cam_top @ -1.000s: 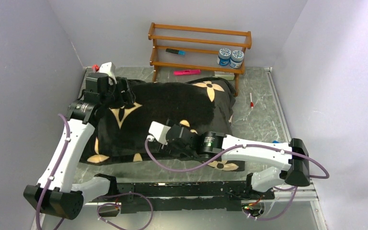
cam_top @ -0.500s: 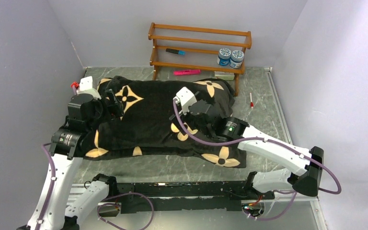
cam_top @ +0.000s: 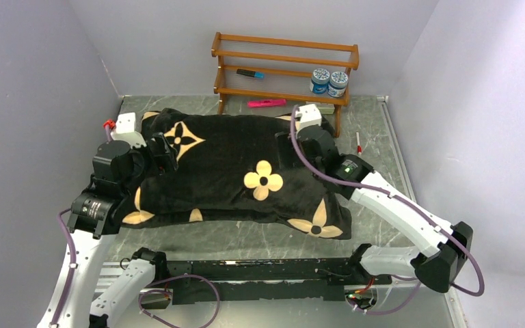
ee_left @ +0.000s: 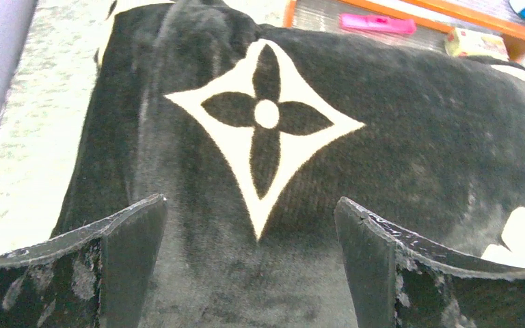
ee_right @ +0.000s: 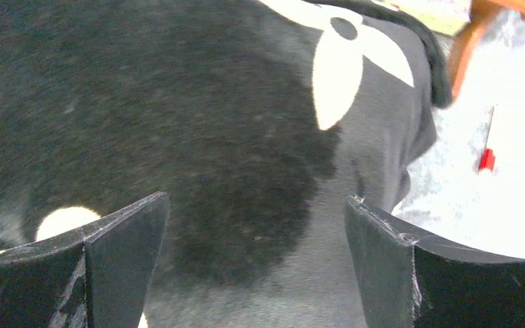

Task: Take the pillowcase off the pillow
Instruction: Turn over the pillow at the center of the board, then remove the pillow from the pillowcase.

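Near edge first: the pillowcase point(cam_top: 232, 164) lies across the middle of the table point(cam_top: 383, 178). Its near-right corner is a flat, loose flap w/ nothing plump under it. The pillow isn't visible anywhere, so I judge it's still fully inside the cover.

My left gripper point(ee_left: 249, 205) is at the left end of the case, fingers wide apart over a cream star print point(ee_left: 266, 130), holding nothing. A sec ago it sat further back by the far-left corner; it's come a bit nearer & opened up.

My right gripper point(ee_right: 256, 201) was over the near-middle a sec ago. It's now swung to the far-right corner, fingers spread wide, black plush w/ cream flower print below & nothing between them.

I read that as both arms resetting for a fresh grab at the two ends, w/ no stripping done yet.

Further back: a red-capped pen point(cam_top: 359, 143) on the table, a pink marker point(cam_top: 266, 103), then the wooden rack point(cam_top: 284, 65) w/ two jars point(cam_top: 329, 81).
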`<action>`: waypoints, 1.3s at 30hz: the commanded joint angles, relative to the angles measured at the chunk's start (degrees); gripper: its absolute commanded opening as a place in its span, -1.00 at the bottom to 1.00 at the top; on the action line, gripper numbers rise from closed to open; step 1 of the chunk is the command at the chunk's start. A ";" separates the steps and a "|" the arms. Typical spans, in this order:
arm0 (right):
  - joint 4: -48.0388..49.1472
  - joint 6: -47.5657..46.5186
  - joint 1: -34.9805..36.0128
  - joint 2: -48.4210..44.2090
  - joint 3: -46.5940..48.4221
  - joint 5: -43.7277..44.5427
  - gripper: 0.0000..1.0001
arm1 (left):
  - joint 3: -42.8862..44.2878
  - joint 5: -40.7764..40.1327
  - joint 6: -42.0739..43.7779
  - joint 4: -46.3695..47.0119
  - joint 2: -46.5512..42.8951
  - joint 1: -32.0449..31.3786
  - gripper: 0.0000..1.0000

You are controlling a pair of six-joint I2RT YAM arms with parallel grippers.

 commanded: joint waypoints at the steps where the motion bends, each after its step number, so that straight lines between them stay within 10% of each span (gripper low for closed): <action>1: -3.76 8.72 -6.84 -2.59 -0.83 -3.47 1.00 | -1.69 3.30 4.12 4.57 -1.13 -3.18 0.94; 19: -0.88 16.07 -37.91 -5.28 -10.87 -35.26 1.00 | -3.79 2.58 6.82 6.37 -5.03 -12.30 0.93; 39: 17.42 20.42 -39.73 6.09 -22.80 -62.56 0.94 | -3.62 -6.10 -1.63 8.81 2.75 -12.30 0.93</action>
